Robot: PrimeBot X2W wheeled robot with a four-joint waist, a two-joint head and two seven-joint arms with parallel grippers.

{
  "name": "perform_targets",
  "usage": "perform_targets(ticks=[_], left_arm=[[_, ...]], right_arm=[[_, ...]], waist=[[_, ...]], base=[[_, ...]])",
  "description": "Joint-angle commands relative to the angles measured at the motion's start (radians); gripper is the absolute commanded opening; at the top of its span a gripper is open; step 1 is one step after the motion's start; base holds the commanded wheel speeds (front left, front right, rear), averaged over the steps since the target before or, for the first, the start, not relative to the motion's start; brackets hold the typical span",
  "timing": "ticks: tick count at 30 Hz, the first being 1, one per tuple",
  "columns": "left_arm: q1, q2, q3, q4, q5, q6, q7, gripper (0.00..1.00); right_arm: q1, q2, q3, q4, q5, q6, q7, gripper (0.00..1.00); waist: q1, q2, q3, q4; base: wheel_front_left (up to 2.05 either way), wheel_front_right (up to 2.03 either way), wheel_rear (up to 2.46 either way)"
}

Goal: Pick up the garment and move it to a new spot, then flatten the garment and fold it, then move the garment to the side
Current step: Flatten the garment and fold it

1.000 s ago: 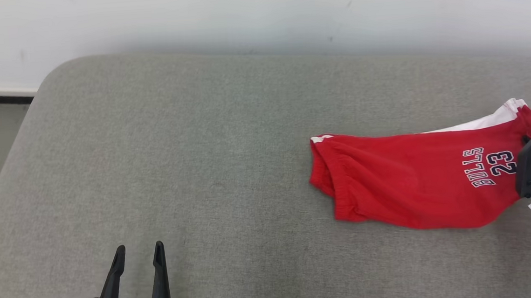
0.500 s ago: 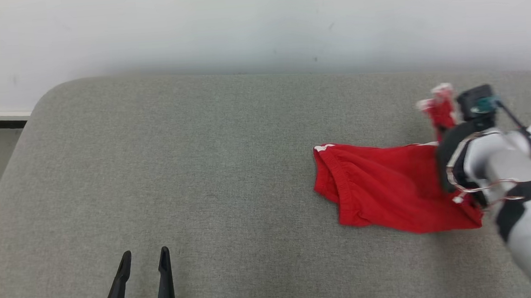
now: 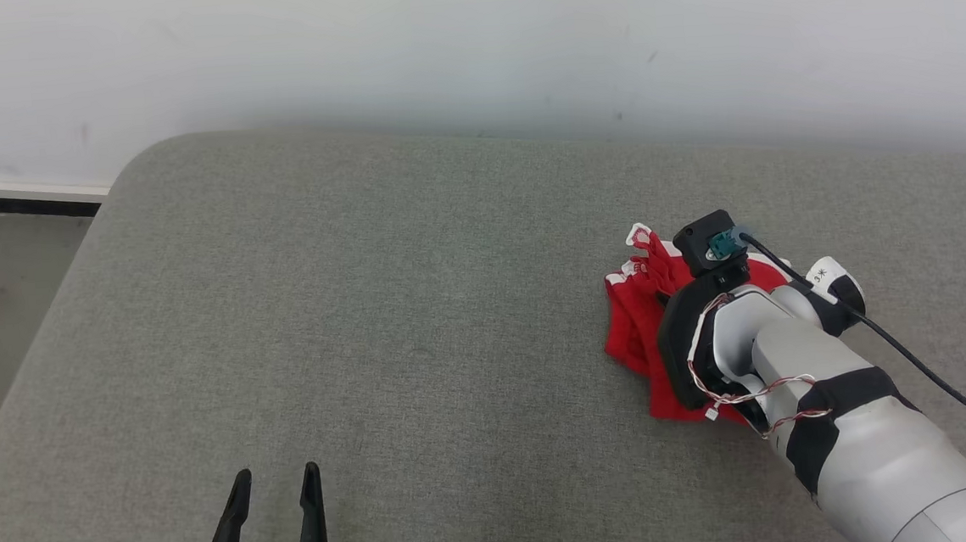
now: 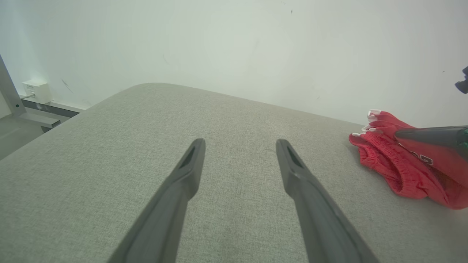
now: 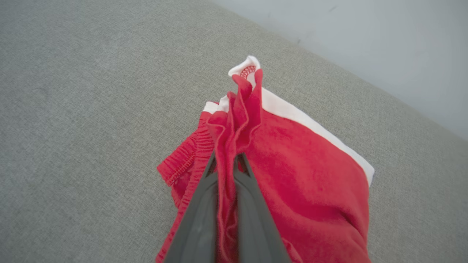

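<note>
your right fingers (image 5: 211, 175), pinched shut on the garment (image 3: 628, 342), have dragged its far end over the waistband at centre right of the head view, so the fold looks underway; left fingers (image 4: 192, 160) stand wide, lower left.

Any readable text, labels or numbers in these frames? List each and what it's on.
"3*": on the white cap on the right arm, small.
Print on the red shorts: only a scrap shows, unreadable.
Nothing else legible.
</note>
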Motion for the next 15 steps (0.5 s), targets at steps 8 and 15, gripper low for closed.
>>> perform_targets(ticks=[8,15], left_arm=[[0.018,0.001,-0.002,0.001,-0.003,0.006,-0.002,1.0],[0.035,0.0,0.008,-0.002,0.0,0.009,-0.002,1.0]], right_arm=[[0.042,0.027,-0.044,-0.039,0.065,-0.003,-0.011,1.0],[0.066,-0.048,-0.128,-0.127,0.143,-0.003,-0.08,1.0]], waist=[[0.0001,-0.0001,-0.009,0.019],[0.0001,-0.0001,-0.033,-0.001]], base=[[0.0,0.0,0.0],[0.0,0.0,0.0]])
